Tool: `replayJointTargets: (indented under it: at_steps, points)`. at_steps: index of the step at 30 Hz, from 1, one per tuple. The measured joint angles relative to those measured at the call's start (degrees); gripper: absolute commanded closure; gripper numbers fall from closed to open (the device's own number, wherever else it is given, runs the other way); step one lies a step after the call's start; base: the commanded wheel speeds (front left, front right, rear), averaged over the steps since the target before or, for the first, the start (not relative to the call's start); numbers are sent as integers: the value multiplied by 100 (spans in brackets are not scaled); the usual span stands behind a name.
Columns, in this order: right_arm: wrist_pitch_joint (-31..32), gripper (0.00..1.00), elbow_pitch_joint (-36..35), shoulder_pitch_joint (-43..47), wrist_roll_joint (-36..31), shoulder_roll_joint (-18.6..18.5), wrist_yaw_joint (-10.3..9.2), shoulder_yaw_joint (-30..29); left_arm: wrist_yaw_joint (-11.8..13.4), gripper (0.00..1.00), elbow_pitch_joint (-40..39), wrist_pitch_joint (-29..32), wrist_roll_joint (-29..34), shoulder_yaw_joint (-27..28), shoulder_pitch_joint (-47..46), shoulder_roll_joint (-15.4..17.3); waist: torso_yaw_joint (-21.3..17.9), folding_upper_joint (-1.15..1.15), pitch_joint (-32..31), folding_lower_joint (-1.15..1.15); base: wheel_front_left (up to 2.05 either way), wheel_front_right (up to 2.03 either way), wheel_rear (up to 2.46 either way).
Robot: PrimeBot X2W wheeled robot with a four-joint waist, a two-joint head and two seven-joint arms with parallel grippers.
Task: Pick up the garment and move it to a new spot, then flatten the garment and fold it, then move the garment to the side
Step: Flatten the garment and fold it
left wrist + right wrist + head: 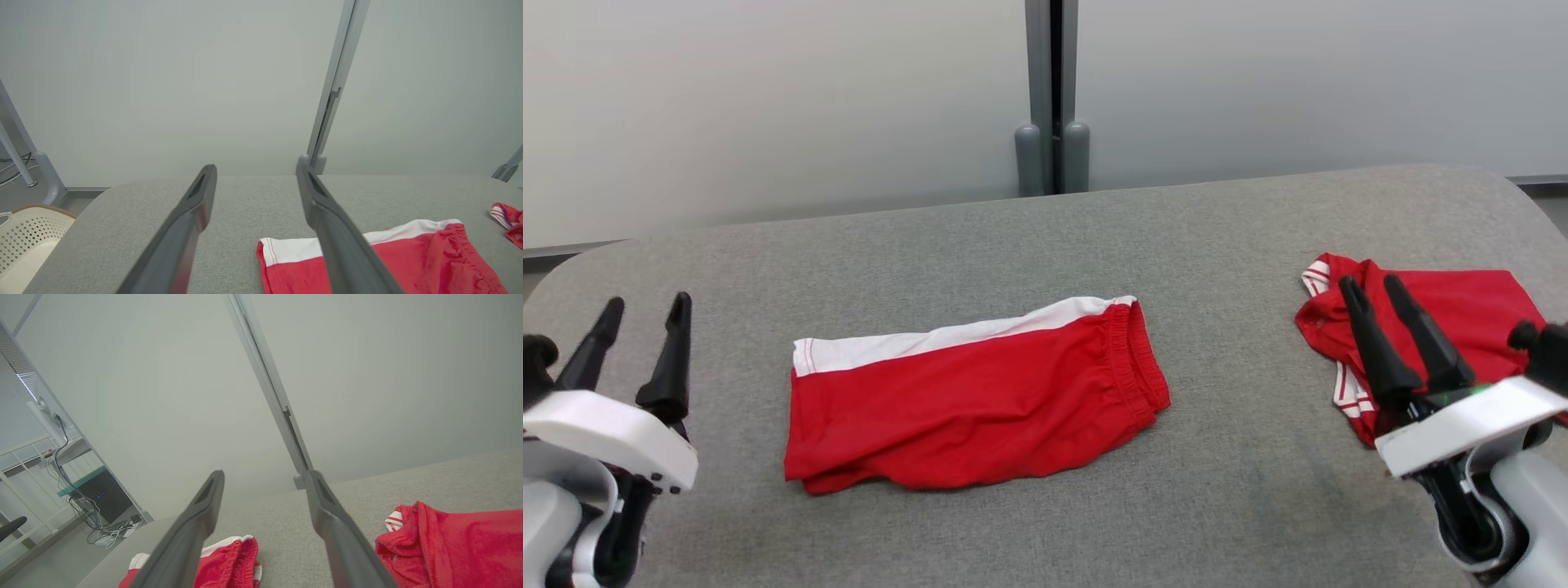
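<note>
The garment [976, 392], red shorts with a white band, lies folded at the middle of the grey table [1045, 237]; it also shows in the left wrist view [412, 261] and the right wrist view [231, 559]. My left gripper [647, 304] hovers open at the lower left, apart from the garment's left edge, with nothing between its fingers [256, 169]. My right gripper [1370, 284] stands open at the right, in front of a second red garment, its fingers [265, 474] empty.
A second red garment with white stripes [1462, 314] lies crumpled by the table's right edge [457, 547] [508, 220]. A cream perforated basket [24, 241] stands off the table's left end. A grey post [1052, 98] and pale wall stand behind the table.
</note>
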Motion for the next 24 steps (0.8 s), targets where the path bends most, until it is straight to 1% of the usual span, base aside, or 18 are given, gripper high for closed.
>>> replayJointTargets:
  at_steps: [3, 4, 5, 7, 9, 11, 13, 15, 17, 19, 24]
  points:
    - [-3, 0, -10, 453, -438, 313, 0, -457, 245, 0, -293, -168, 196, 208, 385, -134, 136, 0, -24, 0, 0, 0, 0]
    - [-3, 0, -10, 453, -438, 313, 0, -457, 245, 0, -293, -168, 196, 208, 385, -134, 136, 0, -24, 0, 0, 0, 0]
    - [-4, 0, -2, 549, -597, 400, 0, -648, 310, 0, -365, -185, 279, 336, 499, -191, 176, 0, -32, 0, 0, 0, 0]
    - [-4, 0, 20, 754, -932, 589, 0, -1042, 421, 0, -567, -203, 550, 658, 790, -434, 248, 0, -55, 0, 0, 0, 0]
    - [-5, 0, 29, 988, -1226, 812, 0, -1410, 446, 0, -759, -209, 923, 945, 1102, -721, 316, 0, -72, 0, 0, 0, 0]
    - [-5, 0, 90, 1209, -1545, 1010, 0, -1735, 426, 0, -798, -208, 1327, 1077, 1397, -958, 396, 0, -82, 0, 0, 0, 0]
    - [-5, 0, 181, 1368, -1912, 1169, 0, -1885, 431, 0, -776, -208, 1631, 1257, 1614, -1199, 475, 0, -103, 0, 0, 0, 0]
    - [-5, 0, 267, 1502, -2141, 1351, 0, -1962, 397, 0, -829, -213, 1913, 1430, 1791, -1446, 550, 0, -127, 0, 0, 0, 0]
    - [48, 0, 349, 1561, -2325, 1483, 0, -2029, 274, 0, -814, -218, 2123, 1516, 1953, -1677, 620, 0, -141, 0, 0, 0, 0]
    - [181, 0, 409, 1544, -2457, 1608, 0, -2101, 153, 0, -762, -218, 2274, 1568, 2080, -1839, 684, 0, -150, 0, 0, 0, 0]
    - [921, 0, 810, 1071, -2685, 1946, 0, -2112, -142, 0, -554, -218, 2480, 1629, 2149, -2100, 842, 0, -121, 0, 0, 0, 0]
